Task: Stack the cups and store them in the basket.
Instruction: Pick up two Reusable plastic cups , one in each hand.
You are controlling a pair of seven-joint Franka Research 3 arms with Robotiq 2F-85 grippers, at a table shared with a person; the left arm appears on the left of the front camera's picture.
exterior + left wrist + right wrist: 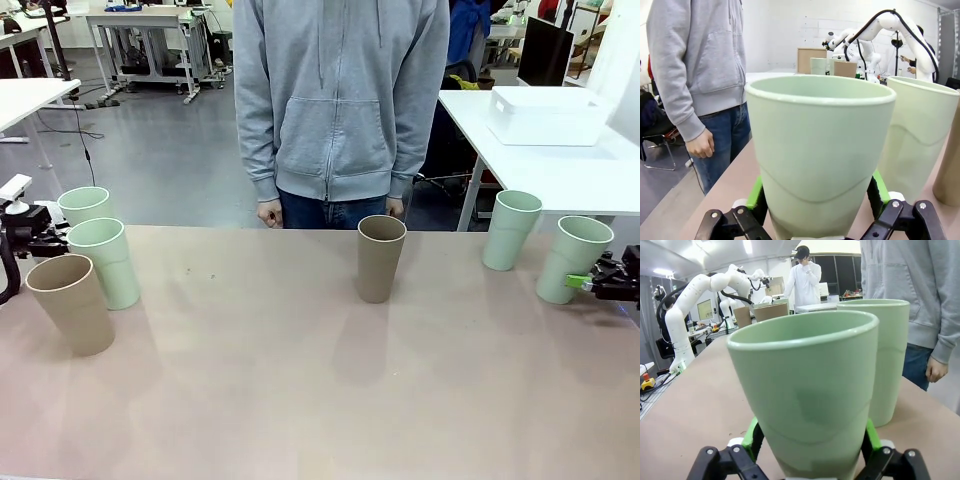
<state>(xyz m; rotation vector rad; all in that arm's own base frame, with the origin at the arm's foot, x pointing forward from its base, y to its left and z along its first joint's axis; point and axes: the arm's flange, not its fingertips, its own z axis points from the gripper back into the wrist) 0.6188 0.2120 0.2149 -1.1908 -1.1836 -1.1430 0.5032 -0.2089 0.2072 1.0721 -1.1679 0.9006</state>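
Note:
Six cups stand on the table. At the left are a mint cup (85, 205), a second mint cup (105, 262) and a tan cup (72, 303). Another tan cup (381, 257) stands mid-table. Two mint cups (511, 230) (572, 258) are at the right. My left gripper (50, 238) (817, 192) is open around the far-left mint cup (820, 150), green pads either side of it. My right gripper (585, 284) (811, 435) is open low around the rightmost mint cup (805, 390). Both cups rest on the table. The white basket (548, 115) sits on a separate white table at the back right.
A person in a grey hoodie (340, 100) stands at the far edge, hands hanging just above the tabletop. The near half of the table (300, 400) is bare. In the right wrist view the neighbouring mint cup (887, 360) stands close behind the one between the open fingers.

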